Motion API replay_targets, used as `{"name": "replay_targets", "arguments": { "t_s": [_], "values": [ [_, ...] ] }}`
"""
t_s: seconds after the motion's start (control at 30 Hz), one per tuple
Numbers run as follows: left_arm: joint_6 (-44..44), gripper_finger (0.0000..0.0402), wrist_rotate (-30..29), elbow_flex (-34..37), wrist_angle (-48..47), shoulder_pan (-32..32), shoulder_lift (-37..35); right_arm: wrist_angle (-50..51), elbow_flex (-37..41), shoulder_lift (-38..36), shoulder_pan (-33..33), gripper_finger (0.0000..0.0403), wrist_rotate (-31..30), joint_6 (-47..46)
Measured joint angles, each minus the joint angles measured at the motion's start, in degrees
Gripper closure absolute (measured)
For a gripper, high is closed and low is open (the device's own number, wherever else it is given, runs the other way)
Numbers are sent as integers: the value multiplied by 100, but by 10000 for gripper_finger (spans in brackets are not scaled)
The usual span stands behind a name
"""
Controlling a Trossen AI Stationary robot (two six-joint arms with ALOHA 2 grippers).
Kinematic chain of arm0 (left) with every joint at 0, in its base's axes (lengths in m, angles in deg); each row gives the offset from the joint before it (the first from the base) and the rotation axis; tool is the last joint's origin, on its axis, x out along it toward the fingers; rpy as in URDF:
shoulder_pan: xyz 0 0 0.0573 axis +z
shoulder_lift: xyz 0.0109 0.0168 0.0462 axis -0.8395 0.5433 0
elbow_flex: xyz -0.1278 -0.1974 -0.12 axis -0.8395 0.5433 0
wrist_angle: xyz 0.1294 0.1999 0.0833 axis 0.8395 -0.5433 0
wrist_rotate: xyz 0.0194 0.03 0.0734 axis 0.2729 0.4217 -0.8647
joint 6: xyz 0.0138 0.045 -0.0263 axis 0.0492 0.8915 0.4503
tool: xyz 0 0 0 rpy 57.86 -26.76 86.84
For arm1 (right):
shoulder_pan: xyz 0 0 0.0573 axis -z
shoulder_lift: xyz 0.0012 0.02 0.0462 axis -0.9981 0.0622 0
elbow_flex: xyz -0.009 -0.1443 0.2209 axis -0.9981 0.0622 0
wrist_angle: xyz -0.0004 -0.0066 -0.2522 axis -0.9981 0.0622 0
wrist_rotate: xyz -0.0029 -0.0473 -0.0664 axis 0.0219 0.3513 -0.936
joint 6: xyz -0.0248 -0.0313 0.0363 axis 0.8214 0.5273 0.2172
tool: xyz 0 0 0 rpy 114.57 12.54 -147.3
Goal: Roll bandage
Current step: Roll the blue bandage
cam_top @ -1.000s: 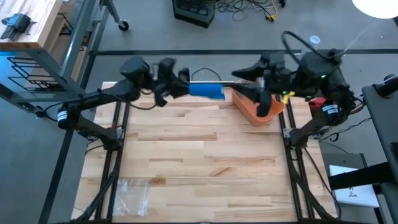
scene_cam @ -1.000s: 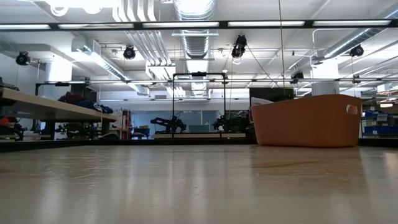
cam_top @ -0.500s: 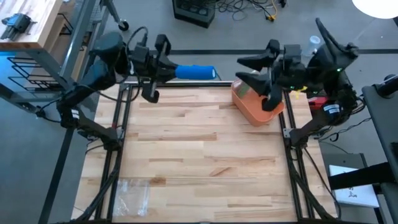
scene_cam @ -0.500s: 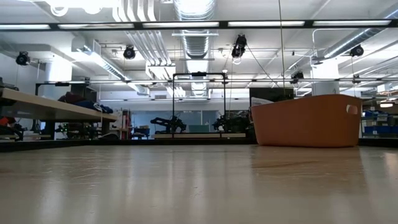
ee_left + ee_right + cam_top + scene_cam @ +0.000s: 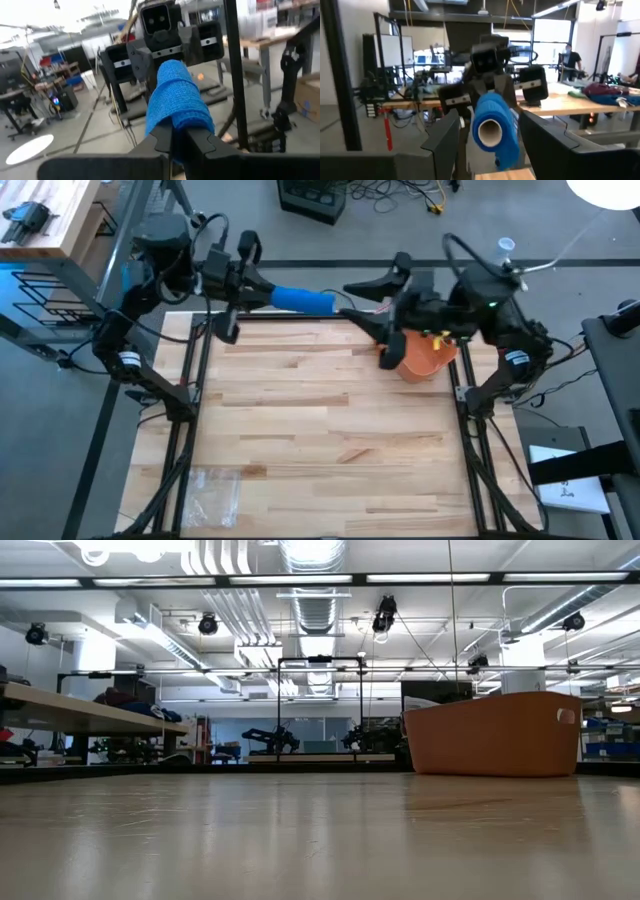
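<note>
- Bin (image 5: 425, 357) at table's (image 5: 300, 430) 2 o'clock; contents hidden.
- Left gripper (image 5: 262, 293) pinching blue bandage (image 5: 300, 300), 12 o'clock.
- Right gripper (image 5: 362, 305) spread, facing roll's end.

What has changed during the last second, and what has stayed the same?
The left gripper carried the blue bandage roll off the table's back edge, up and leftward, while the right gripper stayed open, facing the roll's end. The orange bin stayed put.
</note>
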Motion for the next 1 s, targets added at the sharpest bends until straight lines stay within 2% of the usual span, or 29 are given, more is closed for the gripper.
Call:
{"name": "replay_targets", "arguments": {
  "t_s": [0.13,0.67,1.0],
  "values": [
    [286,393,-1,-617,-897,0,75,-299,2,215,45,204,-15,176],
    [436,393,36,-545,-1818,2,-315,-476,-3,839,45,204,-12,616],
    [444,393,188,-545,-1929,7,-320,-435,-3,840,44,204,-10,574]
  ]
}}
